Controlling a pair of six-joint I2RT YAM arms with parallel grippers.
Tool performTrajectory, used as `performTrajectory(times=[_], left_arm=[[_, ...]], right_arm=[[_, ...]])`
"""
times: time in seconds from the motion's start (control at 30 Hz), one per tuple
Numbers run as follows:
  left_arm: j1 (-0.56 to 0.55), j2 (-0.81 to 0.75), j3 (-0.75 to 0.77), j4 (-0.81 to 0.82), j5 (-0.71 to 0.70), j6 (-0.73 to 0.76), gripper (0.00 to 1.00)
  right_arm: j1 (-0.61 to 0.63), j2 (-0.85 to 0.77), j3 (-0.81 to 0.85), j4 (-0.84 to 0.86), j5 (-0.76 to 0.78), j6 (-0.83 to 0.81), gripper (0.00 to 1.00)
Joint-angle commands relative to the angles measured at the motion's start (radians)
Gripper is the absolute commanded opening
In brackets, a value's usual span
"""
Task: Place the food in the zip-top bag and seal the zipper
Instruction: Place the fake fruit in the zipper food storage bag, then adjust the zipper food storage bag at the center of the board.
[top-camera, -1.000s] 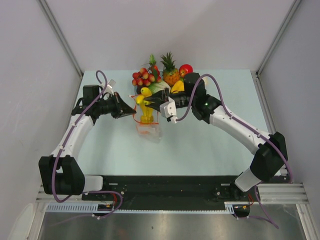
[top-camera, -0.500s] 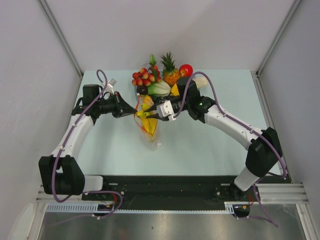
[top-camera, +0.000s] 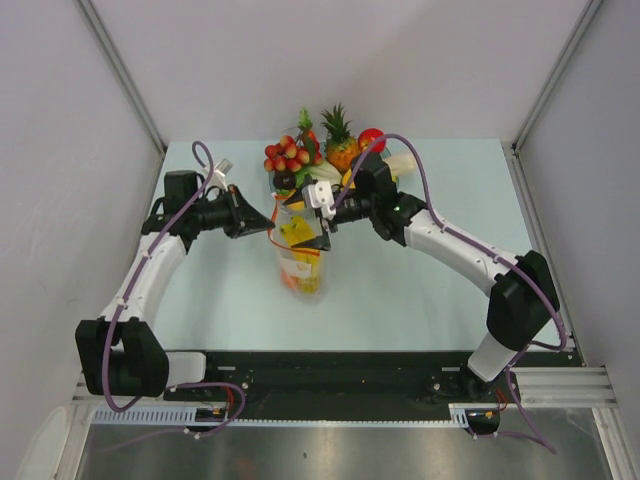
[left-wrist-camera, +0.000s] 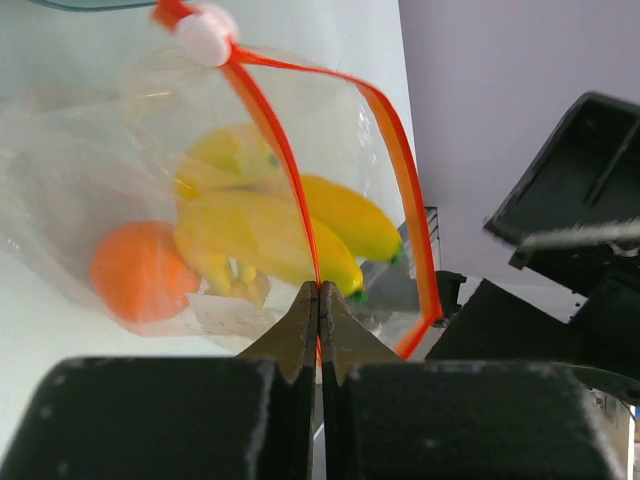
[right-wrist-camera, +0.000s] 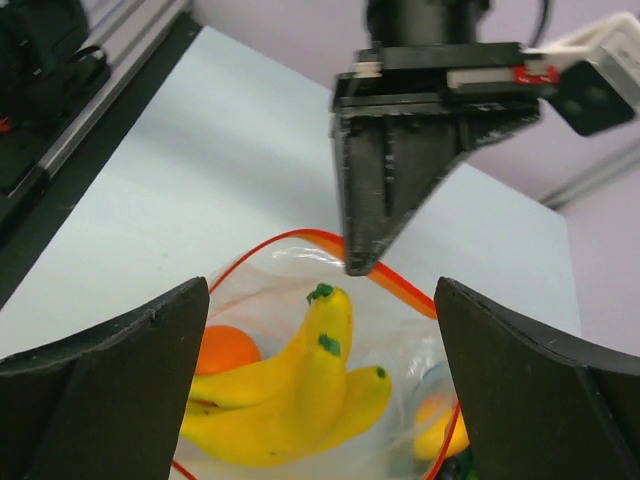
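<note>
Pinching the zipper (left-wrist-camera: 270, 140), the left tool (left-wrist-camera: 319, 300) is clenched on this red-orange strip at one side of the zip-top bag (left-wrist-camera: 90, 170), whose mouth gapes in a wide loop. The right tool (right-wrist-camera: 320, 285) hangs directly above that mouth, fingers spread wide and grasping nothing. Below it, inside the clear pouch, lie a yellow banana bunch (right-wrist-camera: 290, 400) and a round orange (right-wrist-camera: 225, 350). The bag hangs from the left tool toward the pale surface (top-camera: 420, 280). A red apple (top-camera: 372, 138) sits behind the right tool, beside the pineapple (top-camera: 341, 148).
</note>
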Motion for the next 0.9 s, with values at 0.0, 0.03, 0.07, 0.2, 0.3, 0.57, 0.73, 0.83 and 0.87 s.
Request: performTrajectory(times=[0.0,0.03,0.07,0.2,0.3,0.57,0.73,0.83,0.87], left_arm=[[-0.004,-0.037,-0.006,0.003,0.008,0.006,0.0],[-0.004,-0.043,-0.008,0.007,0.006,0.008,0.0],[-0.004,-0.045,-0.009,0.012,0.003,0.008,0.0],[-0.004,-0.046,-0.014,0.021,0.0,0.014,0.0],[-0.004,-0.037,-0.014,0.018,0.001,0.018,0.0],[-0.007,-0.022,-0.005,0.029,0.012,0.02,0.0],[-0.009,-0.037,-0.005,0.012,0.006,0.043,0.0],[-0.009,-0.051,-0.002,-0.009,-0.008,0.066,0.0],[-0.009,-0.052,0.001,-0.017,-0.015,0.074,0.0]], right_arm=[[-0.008,-0.066,0.008,0.15,0.208,0.31,1.0],[-0.009,-0.074,0.008,0.134,0.241,0.333,1.0],[-0.011,-0.088,0.009,0.095,0.276,0.374,0.97],[-0.049,-0.095,0.014,-0.022,0.439,0.486,0.9],[-0.068,-0.077,0.046,-0.114,0.483,0.572,0.83],[-0.091,0.079,0.218,-0.363,0.441,0.667,0.68],[-0.103,0.228,0.362,-0.484,0.418,0.674,0.41],[-0.106,0.259,0.429,-0.567,0.369,0.661,0.08],[-0.108,0.251,0.442,-0.576,0.35,0.67,0.0]])
